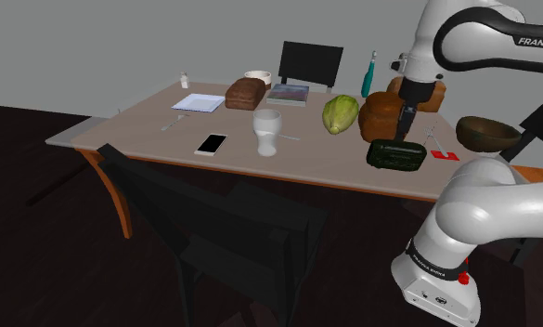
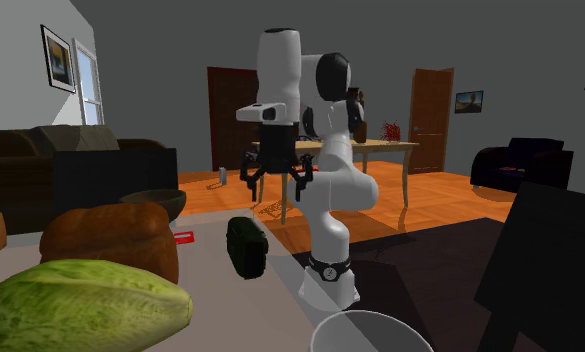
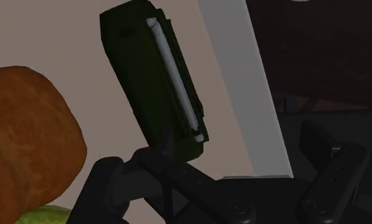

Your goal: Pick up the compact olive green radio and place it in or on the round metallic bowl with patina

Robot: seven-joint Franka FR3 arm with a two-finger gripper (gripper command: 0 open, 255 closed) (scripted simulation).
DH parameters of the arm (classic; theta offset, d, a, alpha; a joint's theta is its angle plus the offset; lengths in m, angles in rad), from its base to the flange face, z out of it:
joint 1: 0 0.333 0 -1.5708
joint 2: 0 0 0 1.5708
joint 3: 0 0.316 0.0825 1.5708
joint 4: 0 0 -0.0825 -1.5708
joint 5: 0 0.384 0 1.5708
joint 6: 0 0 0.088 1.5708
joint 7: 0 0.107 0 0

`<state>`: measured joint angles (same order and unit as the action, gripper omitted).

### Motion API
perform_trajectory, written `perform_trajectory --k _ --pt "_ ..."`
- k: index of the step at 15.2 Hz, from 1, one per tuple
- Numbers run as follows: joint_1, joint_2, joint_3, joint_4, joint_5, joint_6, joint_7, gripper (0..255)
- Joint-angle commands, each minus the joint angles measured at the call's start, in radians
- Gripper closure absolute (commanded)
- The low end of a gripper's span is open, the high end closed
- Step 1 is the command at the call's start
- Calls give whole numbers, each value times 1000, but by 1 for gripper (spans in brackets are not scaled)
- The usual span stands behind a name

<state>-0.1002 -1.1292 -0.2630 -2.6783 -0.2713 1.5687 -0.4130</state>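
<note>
Claw (image 2: 277, 182) open: two black fingers (image 2: 248, 180) spread wide, clasping nothing. Hanging in the air just above the brown loaf (image 1: 383, 116) on its bench-edge side, off to one side of the radio (image 1: 396, 154) and apart from it.

Radio dark olive green and boxy, standing upright on the bench (image 1: 139, 125) just beside the brown loaf, on the side toward the bench's edge. Pale bar (image 3: 175, 70) along its top, plain in the wrist view. Whether touching the loaf or only close to it: cannot tell.

Round bowl (image 1: 487, 133), dull brown, well apart from the brown loaf toward the shoulder view's right, out past the radio. Small red card (image 1: 445, 154) flat on the bench, near the loaf on that same side, between radio and bowl.

Green leafy head (image 1: 340, 114) just beside the brown loaf toward the shoulder view's left. Farther from the loaf that way: white cup (image 1: 267, 132), phone (image 1: 211, 144) lying flat, darker loaf (image 1: 246, 93), sheet of paper (image 1: 198, 102), book (image 1: 289, 93). Teal bottle (image 1: 368, 79) upright behind the brown loaf. Black chair (image 1: 213, 232) at the bench's near side, well apart from the loaf.
</note>
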Motion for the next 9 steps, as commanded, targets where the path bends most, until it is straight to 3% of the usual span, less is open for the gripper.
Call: perform_trajectory --k 1,6,9 --pt "-20 -26 -58 -29 -63 30 -64 0" --pt "-75 -68 -219 -84 -218 113 -217 0" --pt "-83 -68 -241 -121 -240 150 -215 0"
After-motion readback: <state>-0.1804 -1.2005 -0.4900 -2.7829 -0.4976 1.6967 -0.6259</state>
